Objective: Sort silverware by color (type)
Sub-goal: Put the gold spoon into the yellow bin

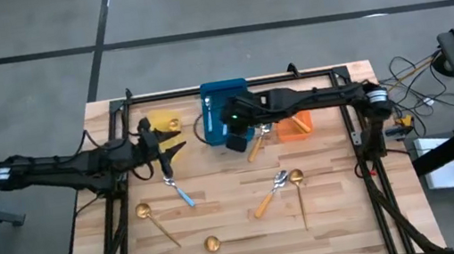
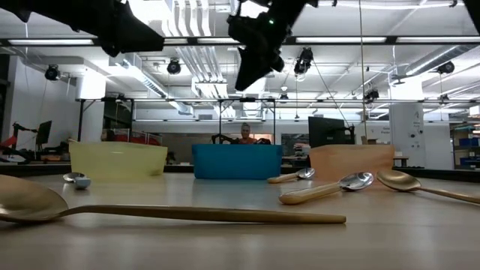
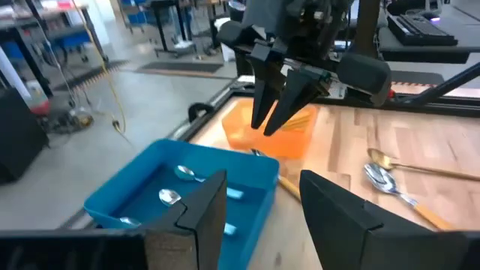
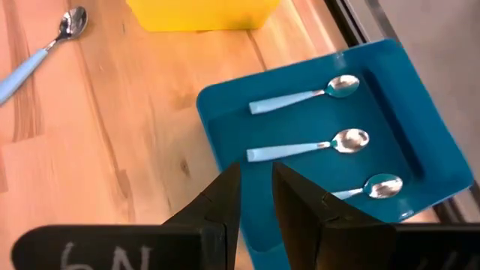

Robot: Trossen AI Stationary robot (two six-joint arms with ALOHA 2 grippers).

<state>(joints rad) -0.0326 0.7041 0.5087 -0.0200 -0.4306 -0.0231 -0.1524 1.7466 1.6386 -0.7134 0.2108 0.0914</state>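
Three blue-handled spoons [image 4: 307,146] lie in the blue bin [image 1: 225,100]. A fourth blue-handled spoon [image 1: 178,191] lies flat on the table, as do three gold spoons [image 1: 155,220] [image 1: 212,244] [image 1: 299,190] and two orange-handled spoons [image 1: 271,194] [image 1: 257,145]. My right gripper [image 4: 256,187] hovers over the blue bin's near edge, open by a narrow gap and empty. My left gripper [image 1: 163,153] is open and empty, in the air near the yellow bin [image 1: 162,123], just beyond the loose blue-handled spoon.
The yellow, blue and orange bins [image 1: 294,124] stand in a row along the far side of the table. The orange bin holds some orange-handled spoons [image 3: 300,118]. A black frame [image 1: 364,138] rims the wooden table. A person [image 2: 245,133] shows far behind the blue bin.
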